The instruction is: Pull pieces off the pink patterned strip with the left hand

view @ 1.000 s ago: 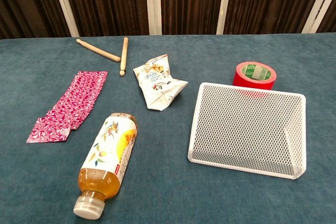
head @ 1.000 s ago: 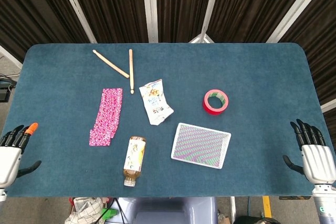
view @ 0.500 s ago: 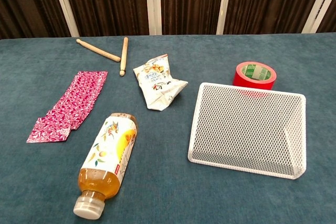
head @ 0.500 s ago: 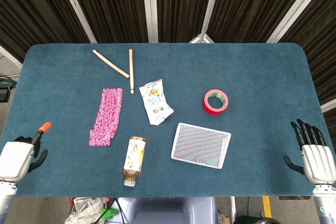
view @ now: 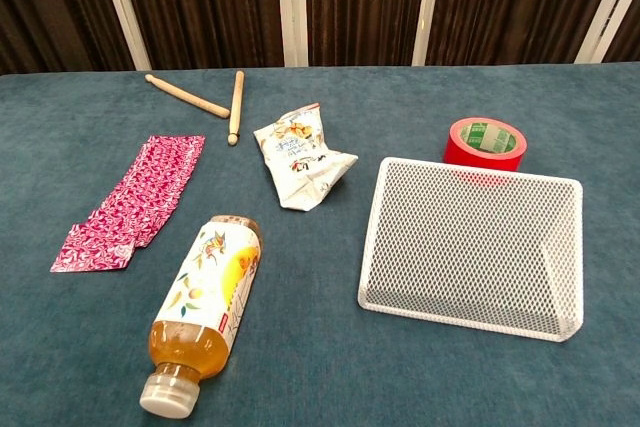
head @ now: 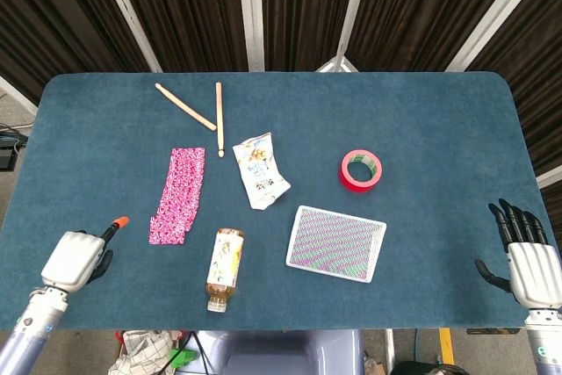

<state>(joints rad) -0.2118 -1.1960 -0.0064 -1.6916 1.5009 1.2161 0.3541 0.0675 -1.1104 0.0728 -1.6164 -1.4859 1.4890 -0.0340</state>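
Observation:
The pink patterned strip (head: 178,195) lies flat on the blue table, left of centre, running front to back; the chest view shows the strip (view: 130,204) at its left. My left hand (head: 79,256) hovers over the front left of the table, a short way to the front left of the strip's near end, holding nothing, with an orange-tipped finger pointing toward the strip. My right hand (head: 525,254) stays at the front right edge, fingers spread and empty. Neither hand appears in the chest view.
A drink bottle (head: 225,269) lies just right of the strip's near end. A crumpled snack bag (head: 260,169) and two wooden sticks (head: 201,111) lie behind. A white mesh tray (head: 336,242) and a red tape roll (head: 361,169) sit right of centre.
My left hand has moved in from the table's left edge toward the strip and curled most of its fingers. The right hand has barely shifted. The objects have not moved.

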